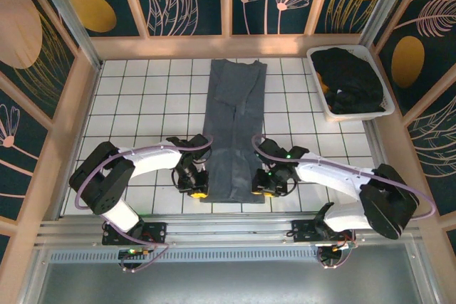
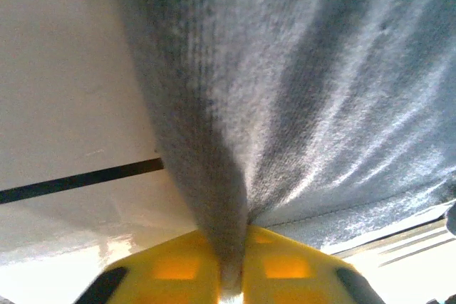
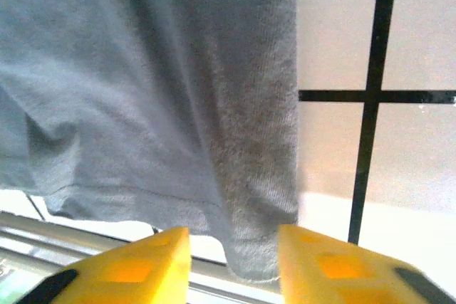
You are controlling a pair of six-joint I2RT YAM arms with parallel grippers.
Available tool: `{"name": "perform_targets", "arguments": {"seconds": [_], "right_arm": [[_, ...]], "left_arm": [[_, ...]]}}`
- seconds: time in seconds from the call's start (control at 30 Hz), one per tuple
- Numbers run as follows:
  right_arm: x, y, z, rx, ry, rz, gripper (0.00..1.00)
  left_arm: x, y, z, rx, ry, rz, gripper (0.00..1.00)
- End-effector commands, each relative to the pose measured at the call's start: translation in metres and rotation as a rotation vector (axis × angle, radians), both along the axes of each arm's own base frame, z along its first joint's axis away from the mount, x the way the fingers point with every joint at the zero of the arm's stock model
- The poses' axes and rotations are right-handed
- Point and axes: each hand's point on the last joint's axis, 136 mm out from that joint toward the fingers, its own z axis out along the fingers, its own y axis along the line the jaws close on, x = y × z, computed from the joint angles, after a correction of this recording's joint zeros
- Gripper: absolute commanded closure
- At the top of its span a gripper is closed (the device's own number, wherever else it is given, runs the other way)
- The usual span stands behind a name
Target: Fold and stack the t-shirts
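A slate blue-grey t-shirt (image 1: 231, 133) lies as a long narrow strip down the middle of the tiled table, its hem toward the near edge. My left gripper (image 1: 198, 191) sits at the hem's left corner. In the left wrist view its yellow fingers (image 2: 178, 268) are shut on a pinched ridge of the grey fabric (image 2: 285, 69). My right gripper (image 1: 258, 191) is at the hem's right corner. In the right wrist view it (image 3: 234, 261) stands open, with the corner of the shirt (image 3: 142, 69) hanging between the fingers and a gap only on the left side. Black t-shirts (image 1: 349, 80) are heaped in the bin.
A white plastic bin (image 1: 388, 108) stands at the back right of the table. Wooden walls close in the left, back and right sides. A metal rail (image 1: 228, 229) runs along the near edge by the arm bases.
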Motion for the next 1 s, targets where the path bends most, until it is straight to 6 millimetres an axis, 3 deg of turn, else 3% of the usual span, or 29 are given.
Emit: {"name": "perform_targets", "arguments": {"seconds": [0.0, 0.17, 0.37, 0.5, 0.53, 0.73, 0.97], "right_arm": [[-0.01, -0.016, -0.009, -0.037, 0.027, -0.049, 0.57], [-0.008, 0.0, -0.016, 0.003, 0.044, -0.029, 0.58], [-0.011, 0.0, -0.03, -0.031, 0.074, -0.014, 0.67], [-0.008, 0.011, -0.027, 0.012, 0.073, -0.004, 0.9], [-0.009, 0.012, -0.026, 0.014, 0.07, 0.004, 1.0], [-0.017, 0.015, -0.009, 0.064, 0.08, 0.01, 1.0], [-0.016, 0.022, 0.026, 0.127, 0.075, 0.011, 1.0]], "left_arm": [[-0.003, 0.003, -0.014, 0.015, -0.007, -0.028, 0.92], [-0.005, 0.003, -0.012, 0.008, -0.003, -0.039, 0.94], [-0.011, 0.008, -0.013, 0.011, 0.01, -0.044, 1.0], [-0.017, 0.006, -0.011, -0.024, 0.024, -0.053, 1.0], [-0.019, 0.005, -0.01, -0.036, 0.033, -0.054, 1.0], [-0.02, 0.002, -0.001, -0.065, 0.023, -0.058, 1.0], [-0.004, -0.01, 0.041, -0.15, -0.084, -0.046, 1.0]]}}
